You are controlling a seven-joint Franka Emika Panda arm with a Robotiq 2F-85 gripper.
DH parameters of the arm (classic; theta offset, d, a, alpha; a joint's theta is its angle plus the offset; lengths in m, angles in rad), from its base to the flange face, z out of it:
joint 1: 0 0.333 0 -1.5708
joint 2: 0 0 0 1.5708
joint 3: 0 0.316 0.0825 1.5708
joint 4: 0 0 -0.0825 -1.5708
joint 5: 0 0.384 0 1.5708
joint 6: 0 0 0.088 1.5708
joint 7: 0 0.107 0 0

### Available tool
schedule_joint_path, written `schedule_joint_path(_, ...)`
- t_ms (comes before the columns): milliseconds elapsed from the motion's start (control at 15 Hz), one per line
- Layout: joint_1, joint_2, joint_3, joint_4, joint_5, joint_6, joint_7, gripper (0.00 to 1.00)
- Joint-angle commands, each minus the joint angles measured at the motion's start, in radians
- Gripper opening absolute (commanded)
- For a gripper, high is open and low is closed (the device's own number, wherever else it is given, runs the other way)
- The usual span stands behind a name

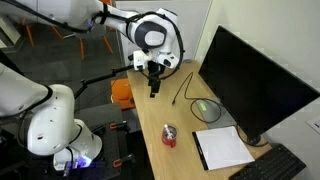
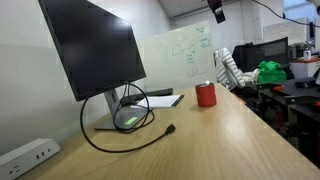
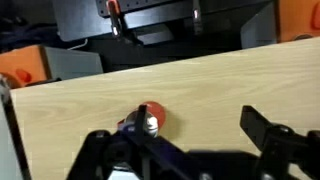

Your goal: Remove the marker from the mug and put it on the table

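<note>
The small red mug [image 1: 169, 134] with pale patches stands upright on the light tan wood table [image 1: 170, 105], in front of the monitor. It shows in both exterior views [image 2: 205, 95] and in the wrist view [image 3: 150, 117]. From above, a pale bit shows at its mouth. I cannot make out the marker as a separate thing. My gripper [image 1: 153, 90] hangs high above the table, well apart from the mug, and only its tip shows at the top edge of an exterior view [image 2: 217, 12]. In the wrist view its fingers [image 3: 180, 140] are spread wide with nothing between them.
A large black monitor [image 1: 255, 85] stands on the table, with a black cable loop [image 2: 125, 118] at its base. A white sheet of paper [image 1: 222, 148] and a keyboard [image 1: 272, 165] lie near the mug. An orange object [image 1: 122, 92] sits beyond the table's edge. A power strip [image 2: 25, 155] lies at one end.
</note>
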Motion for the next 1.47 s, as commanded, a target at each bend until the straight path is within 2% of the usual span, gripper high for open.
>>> schedule_joint_path(0, 0.016, 0.001, -0.015, 0.001, -0.004, -0.001, 0.004, 1.00)
schedule_joint_path(600, 0.016, 0.001, -0.015, 0.001, -0.004, -0.001, 0.004, 1.00)
schedule_joint_path(867, -0.011, 0.093, -0.023, 0.049, -0.015, 0.059, 0.091, 1.00)
schedule_joint_path(1067, -0.032, 0.205, -0.063, 0.103, -0.006, 0.079, 0.145, 1.00)
schedule_joint_path(1400, -0.061, 0.304, -0.169, 0.137, 0.117, 0.159, 0.199, 1.00)
